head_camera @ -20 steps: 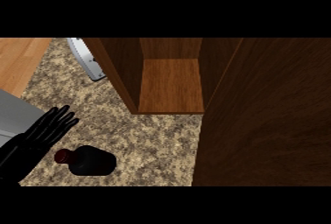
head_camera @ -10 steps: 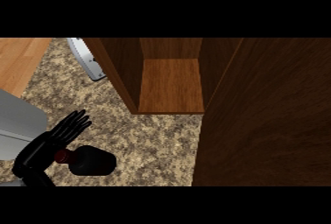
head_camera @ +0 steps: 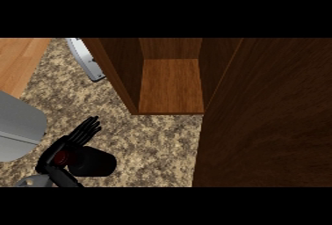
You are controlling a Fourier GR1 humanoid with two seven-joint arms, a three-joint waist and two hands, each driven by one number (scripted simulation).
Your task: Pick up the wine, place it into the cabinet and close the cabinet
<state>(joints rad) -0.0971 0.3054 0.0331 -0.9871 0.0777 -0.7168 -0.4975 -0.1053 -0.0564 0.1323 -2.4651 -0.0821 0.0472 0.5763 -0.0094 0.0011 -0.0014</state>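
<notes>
The wine bottle [head_camera: 97, 163], black with a dark red top, stands on the speckled counter at the lower left. My left hand [head_camera: 73, 143] sits right against the bottle's top from the left. Its fingers [head_camera: 87, 130] stretch out straight behind the neck and the thumb [head_camera: 63, 175] lies in front, so the neck is between them, and the hand is open. The cabinet [head_camera: 170, 85] stands open beyond the bottle, its wooden shelf bare. My right hand shows nowhere.
The cabinet's dark wooden door [head_camera: 272, 114] fills the right side of the view, swung out over the counter [head_camera: 156, 145]. A grey metal object [head_camera: 88, 59] lies at the cabinet's left wall. A light wooden surface [head_camera: 19, 57] borders the counter at upper left.
My left hand has moved right and down from the left edge to the bottle's top, and its fingers and thumb now flank the neck. The bottle has stayed in place.
</notes>
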